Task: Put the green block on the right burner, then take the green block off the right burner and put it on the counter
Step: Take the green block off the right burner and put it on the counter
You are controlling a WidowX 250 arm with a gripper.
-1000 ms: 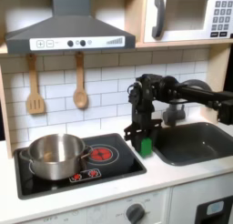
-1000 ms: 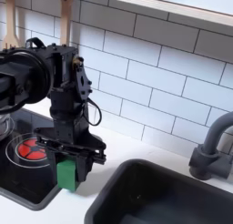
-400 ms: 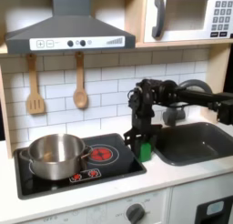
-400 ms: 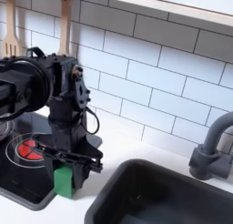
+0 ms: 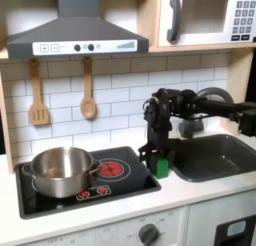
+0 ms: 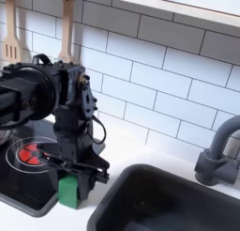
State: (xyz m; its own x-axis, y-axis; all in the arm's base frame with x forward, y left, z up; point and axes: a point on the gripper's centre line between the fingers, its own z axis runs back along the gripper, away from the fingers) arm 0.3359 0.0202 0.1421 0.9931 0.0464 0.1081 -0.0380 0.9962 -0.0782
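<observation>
One arm over toy kitchen. Bench [image 5: 190,195] off-white, sink basin [image 5: 215,155] at first exterior view's right. Black stove panel [image 5: 125,185] carries steel pot [image 5: 60,170] on one ring; right burner [image 5: 110,170] bare. End effector [image 6: 70,183] low at stove panel edge, clenched on green block [image 5: 159,165]. Block sits beside burner, not on it. Judgement: which leg of task this is, cannot tell; release onto bench left.

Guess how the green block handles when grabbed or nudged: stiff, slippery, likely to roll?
The green block looks like a stiff cube with flat faces, so it probably slides rather than rolls. It seems small beside the steel pot, so likely light. The end effector straddles it at the stove panel's edge; its smooth faces might slip.
</observation>
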